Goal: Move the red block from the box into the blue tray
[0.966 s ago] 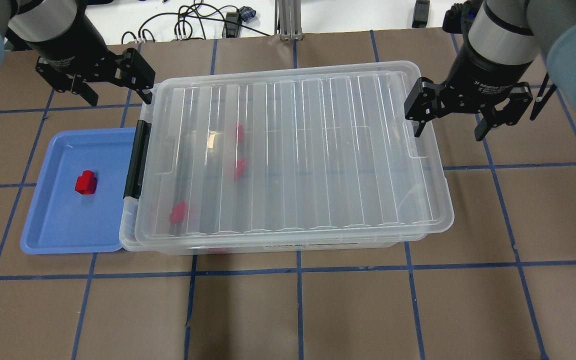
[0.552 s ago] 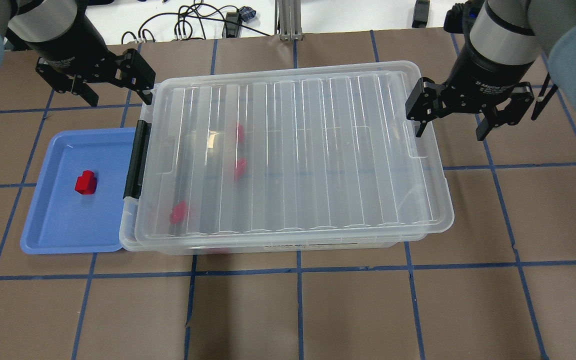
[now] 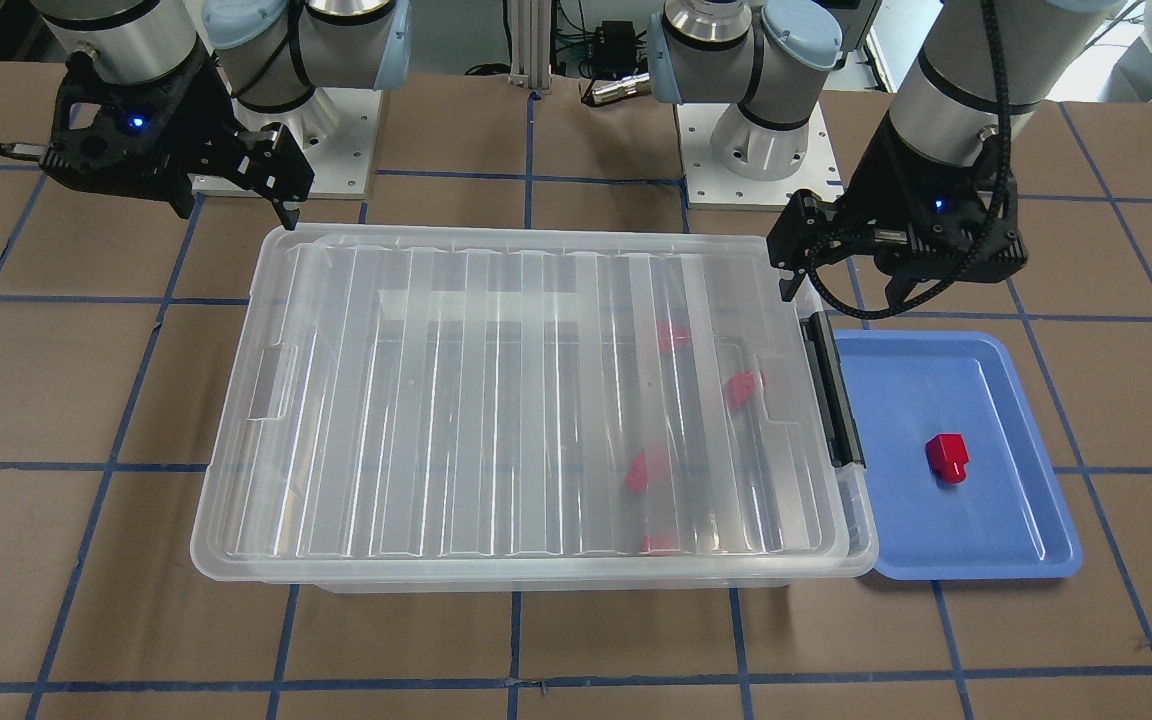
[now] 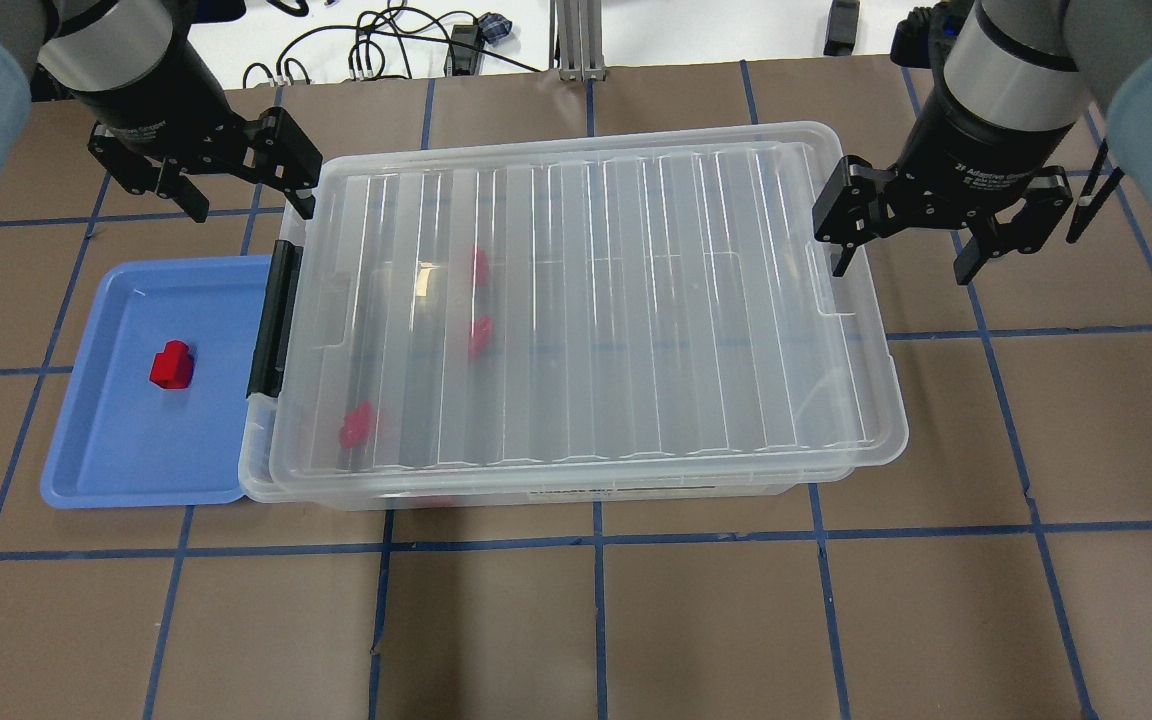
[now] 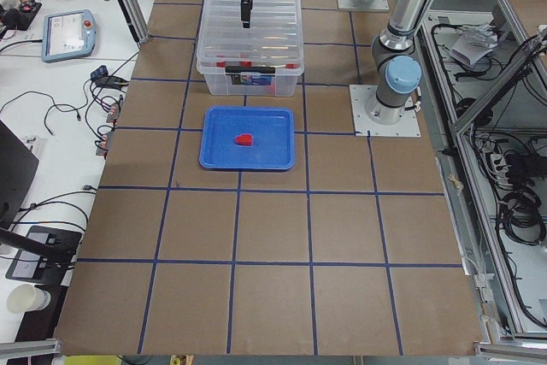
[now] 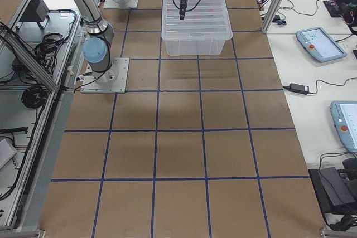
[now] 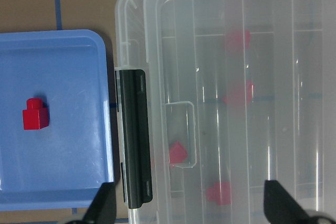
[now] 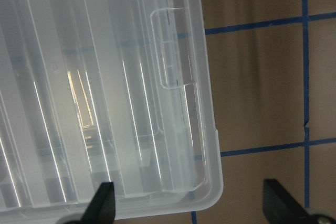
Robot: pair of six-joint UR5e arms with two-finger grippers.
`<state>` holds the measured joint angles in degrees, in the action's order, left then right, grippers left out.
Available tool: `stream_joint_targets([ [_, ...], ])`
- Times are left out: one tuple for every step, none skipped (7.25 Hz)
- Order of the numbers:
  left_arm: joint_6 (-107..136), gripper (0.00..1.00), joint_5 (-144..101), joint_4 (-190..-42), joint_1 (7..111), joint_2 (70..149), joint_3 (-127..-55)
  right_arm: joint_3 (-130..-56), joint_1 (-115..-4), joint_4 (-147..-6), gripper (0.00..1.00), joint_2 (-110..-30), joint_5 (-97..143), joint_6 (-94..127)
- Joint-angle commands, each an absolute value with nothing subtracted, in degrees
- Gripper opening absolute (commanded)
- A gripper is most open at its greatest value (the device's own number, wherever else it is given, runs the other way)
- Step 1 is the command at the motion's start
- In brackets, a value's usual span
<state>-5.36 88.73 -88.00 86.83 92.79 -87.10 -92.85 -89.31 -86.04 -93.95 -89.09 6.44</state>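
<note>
Both grippers spread wide, nothing held. My left gripper [image 4: 248,195] hangs over the far-left corner of the large clear plastic box [image 4: 696,488], just beyond its black latch [image 4: 271,320]. My right gripper [image 4: 901,255] hangs off the far-right corner. One small red plastic block [image 4: 172,364] lies in the shallow blue plastic tray [image 4: 116,450], just left of the latch end. Other red blocks [image 4: 478,338] sit under the ribbed lid [image 4: 636,300], crowded toward the left end. Left arm nearer, I judge, and the lid bars the way.
</note>
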Motion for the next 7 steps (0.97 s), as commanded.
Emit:
stream_joint_targets([
  [-5.36, 1.0, 88.77, -88.07, 86.92, 92.9, -87.1, -92.81, -89.3, -86.04, 1.0, -93.87, -89.12, 6.85],
  [-5.36, 1.0, 88.68, -88.07, 86.92, 92.81, -87.1, -92.81, -89.3, -86.13, 1.0, -93.95, -89.03, 6.86],
  [-5.36, 1.0, 88.77, -88.68, 87.01, 92.64, -87.27, -92.81, -89.3, -86.22, 1.0, -93.87, -89.29, 6.86],
  [-5.36, 1.0, 88.77, -88.94, 87.01, 92.81, -87.19, -92.81, -89.3, -86.22, 1.0, -93.87, -89.3, 6.86],
  [-5.36, 1.0, 88.77, -89.03, 87.01, 92.73, -87.19, -92.81, -89.3, -86.13, 1.0, -93.95, -89.47, 6.86],
  [-5.36, 1.0, 88.77, -89.12, 87.01, 92.55, -87.19, -92.9, -89.3, -86.22, 1.0, -93.87, -89.47, 6.86],
  [-5.36, 1.0, 88.77, -89.12, 87.01, 92.72, -87.27, -92.81, -89.3, -86.31, 1.0, -93.87, -89.39, 6.86],
])
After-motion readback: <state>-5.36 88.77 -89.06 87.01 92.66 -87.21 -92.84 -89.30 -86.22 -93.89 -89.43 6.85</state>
